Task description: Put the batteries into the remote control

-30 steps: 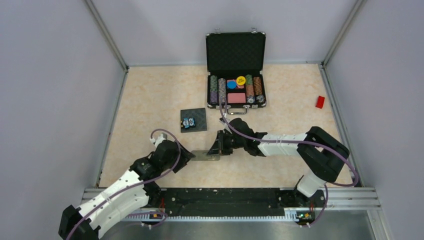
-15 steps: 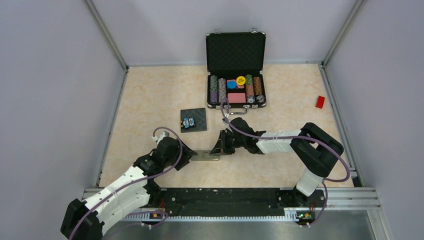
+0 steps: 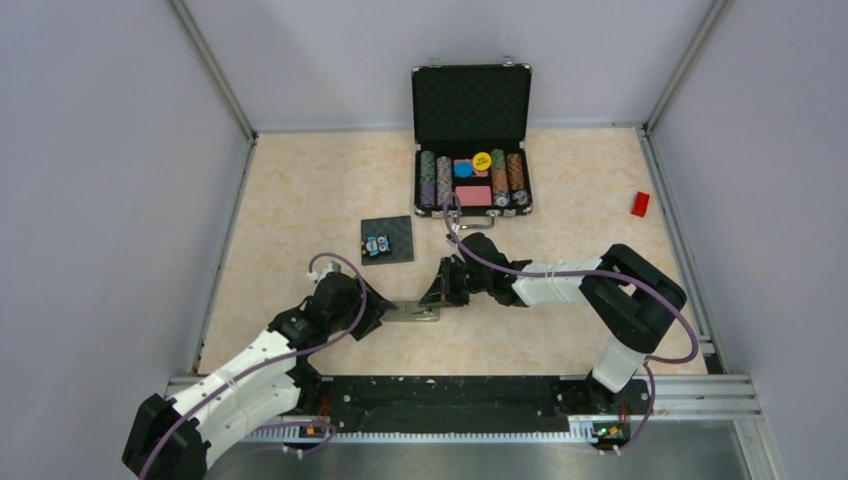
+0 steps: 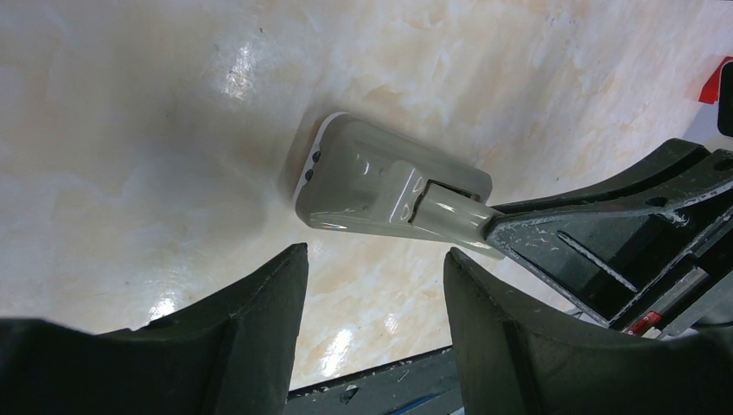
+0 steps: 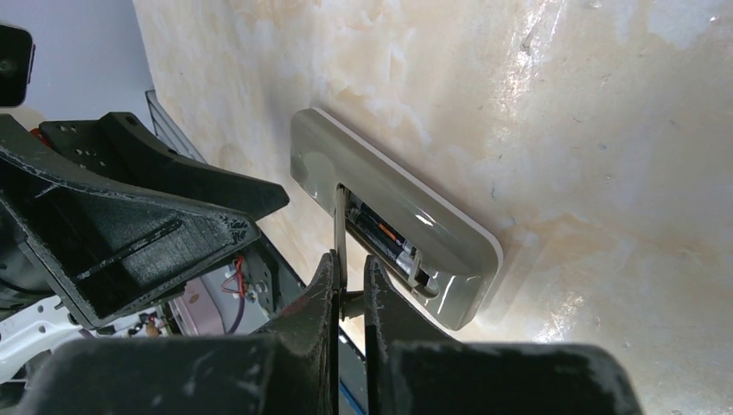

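The remote control (image 3: 412, 312) lies face down on the table, grey back up, between my two grippers. In the right wrist view its battery compartment is open, and the batteries (image 5: 381, 238) lie inside it, dark with a metallic end. My right gripper (image 5: 348, 259) is shut on the thin grey battery cover (image 5: 339, 226), which stands on edge at the compartment. My right gripper (image 3: 437, 292) is at the remote's right end. My left gripper (image 3: 375, 315) is open and empty at the remote's left end. The left wrist view shows the remote (image 4: 372, 181) just ahead of its fingers.
An open black case (image 3: 472, 95) with poker chips stands at the back. A black square pad (image 3: 392, 235) with a small blue object lies left of the case. A red block (image 3: 640, 204) lies at the far right. The black rail (image 3: 440, 400) runs along the front edge.
My left gripper has moved a little right, closer to the remote's left end. My right gripper has shifted slightly towards the back with the cover.
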